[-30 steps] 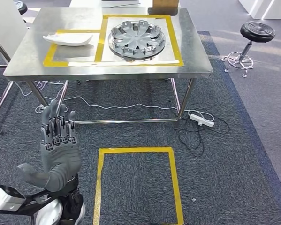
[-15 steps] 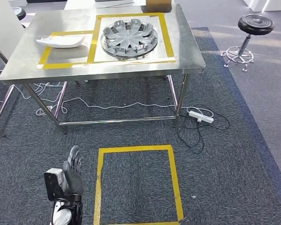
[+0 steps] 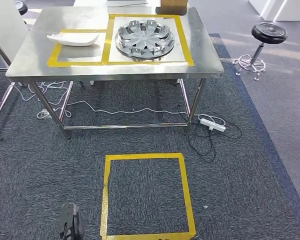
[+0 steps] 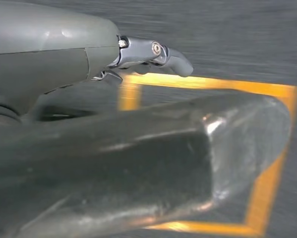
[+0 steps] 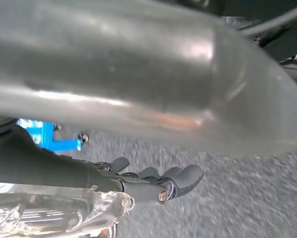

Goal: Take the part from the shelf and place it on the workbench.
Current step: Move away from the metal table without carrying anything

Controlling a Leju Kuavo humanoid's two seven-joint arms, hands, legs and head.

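Note:
A silver hubcap (image 3: 145, 38) lies inside a yellow-taped square on the steel workbench (image 3: 114, 75). A white curved part (image 3: 76, 38) lies in the taped rectangle to its left. My left hand (image 3: 70, 226) hangs low at the bottom edge of the head view, far from the bench and beside the floor square. In the left wrist view the left hand (image 4: 83, 99) has its fingers (image 4: 154, 52) stretched out straight over the carpet, with nothing in them. The right hand (image 5: 139, 99) also hangs over carpet, its fingers (image 5: 165, 181) extended and holding nothing.
A yellow tape square (image 3: 142, 156) marks the carpet in front of the bench. Cables and a white power strip (image 3: 212, 125) lie under and beside the bench legs. A black stool (image 3: 268, 33) stands at the right. A cardboard box (image 3: 173, 6) sits at the bench's far edge.
My left hand, raised with fingers spread a second ago, has dropped to the bottom edge of the head view. The camera has shifted slightly; the parts on the bench have not moved.

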